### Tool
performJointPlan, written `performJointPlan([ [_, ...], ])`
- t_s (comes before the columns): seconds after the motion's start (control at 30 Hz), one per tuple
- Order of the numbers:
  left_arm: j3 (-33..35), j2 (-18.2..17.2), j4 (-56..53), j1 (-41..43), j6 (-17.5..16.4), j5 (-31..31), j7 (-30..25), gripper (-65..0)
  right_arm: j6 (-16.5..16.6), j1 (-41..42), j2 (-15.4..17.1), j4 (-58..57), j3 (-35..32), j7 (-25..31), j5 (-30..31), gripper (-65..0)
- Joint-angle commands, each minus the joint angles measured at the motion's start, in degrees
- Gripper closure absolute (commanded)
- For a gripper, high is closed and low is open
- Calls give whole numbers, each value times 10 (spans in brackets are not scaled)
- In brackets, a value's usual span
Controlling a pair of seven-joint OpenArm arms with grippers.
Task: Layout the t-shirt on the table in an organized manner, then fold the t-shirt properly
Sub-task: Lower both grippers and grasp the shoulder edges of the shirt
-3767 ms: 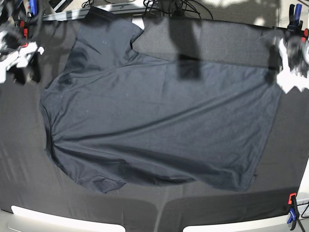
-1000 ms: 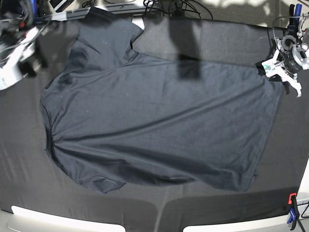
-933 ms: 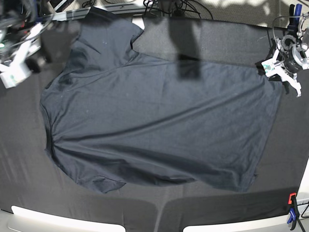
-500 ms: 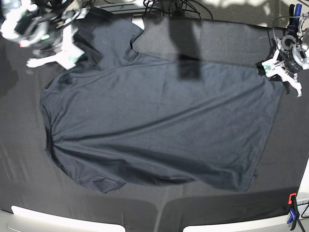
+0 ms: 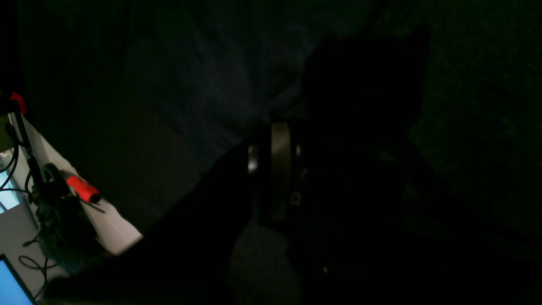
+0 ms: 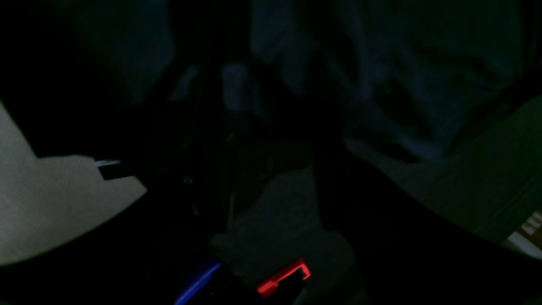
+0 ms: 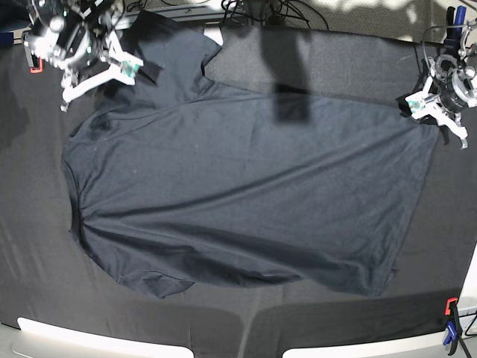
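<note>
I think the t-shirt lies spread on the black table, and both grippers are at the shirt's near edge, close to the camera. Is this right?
Not quite. In the base view the t-shirt does lie spread on the table, but the left gripper and the right gripper are at its far corners, not the near edge.

V. dark view: shirt cloth is seen pinched at closed left gripper. Red clamp is seen lower left, by table edge.

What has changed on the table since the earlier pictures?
The right gripper moved from the table's left edge toward the far side, over the t-shirt's sleeve, fingers spread. The left gripper came down and closed on the hem corner; the t-shirt lies unchanged.
</note>
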Motion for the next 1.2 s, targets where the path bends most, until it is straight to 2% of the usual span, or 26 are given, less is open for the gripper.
performJointPlan([
  [0.0, -6, -12, 6, -5, 6, -2, -6, 0, 3, 8, 9, 8, 4, 12, -21, -289],
  [0.23, -6, -12, 6, -5, 6, -2, -9, 0, -8, 34, 11, 8, 4, 54, -118, -289],
  [0.43, -6, -12, 6, -5, 6, -2, -9, 0, -8, 34, 28, -4, 4, 74, -185, -289],
  [0.57, -6, -12, 6, -5, 6, -2, -9, 0, -9, 34, 27, -50, 4, 147, -260, -289],
  [0.63, -6, -12, 6, -5, 6, -2, -9, 0, -33, 34, 27, -65, 4, 182, -287, -289],
  [0.7, -6, -12, 6, -5, 6, -2, -11, 0, -52, 36, 27, -68, 4, 209, -288, -289],
  [0.77, -6, -12, 6, -5, 6, -3, -16, 0, -51, 42, 27, -68, 4, 228, -288, -289],
  [0.87, -6, -12, 6, -5, 6, -3, -18, 0, -32, 49, 27, -69, 4, 234, -288, -288],
  [1.03, -6, -12, 6, -5, 6, -3, -18, 0, -30, 49, 25, -70, 4, 290, -289, -288],
  [1.1, -6, -12, 6, -5, 6, -3, -18, 0, 2, 48, 24, -70, 4, 290, -300, -288],
  [1.17, -6, -12, 6, -5, 6, -3, -18, 0, 3, 48, 24, -72, 4, 292, -301, -279],
])
